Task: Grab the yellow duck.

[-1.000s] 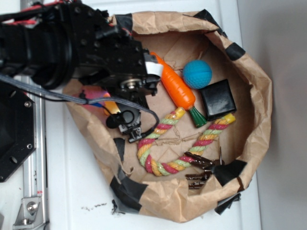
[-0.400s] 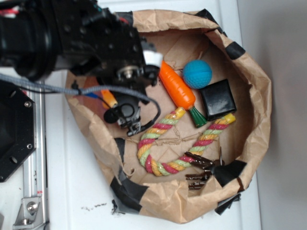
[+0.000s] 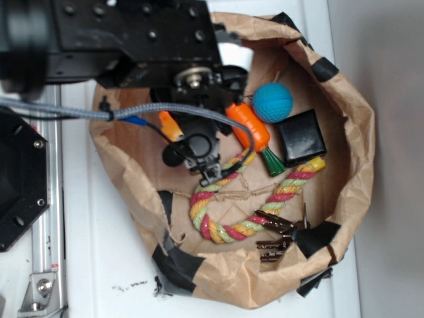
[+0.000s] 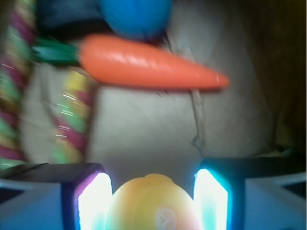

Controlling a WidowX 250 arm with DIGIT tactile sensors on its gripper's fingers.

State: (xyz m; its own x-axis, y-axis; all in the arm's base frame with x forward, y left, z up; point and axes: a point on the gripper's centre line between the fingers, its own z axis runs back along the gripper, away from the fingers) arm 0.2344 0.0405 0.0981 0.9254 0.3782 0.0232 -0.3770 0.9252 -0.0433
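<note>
In the wrist view the yellow duck (image 4: 151, 203) sits rounded and blurred between the two glowing fingers of my gripper (image 4: 151, 179), which press on both of its sides above the brown paper floor. In the exterior view the black gripper assembly (image 3: 199, 142) hangs over the left middle of the paper bag (image 3: 351, 132), and the duck is partly visible at its left side. The orange toy carrot (image 3: 252, 126) lies just to the gripper's right and shows ahead in the wrist view (image 4: 144, 64).
A blue ball (image 3: 272, 103) and a black block (image 3: 301, 137) lie right of the carrot. A coloured rope toy (image 3: 225, 199) curves across the bag's floor, with dark clips (image 3: 278, 232) at its right end. The bag's crumpled walls ring everything.
The arm has moved to the right and slightly back over the bag floor, now partly covering the carrot's tip. The duck stays between the fingers.
</note>
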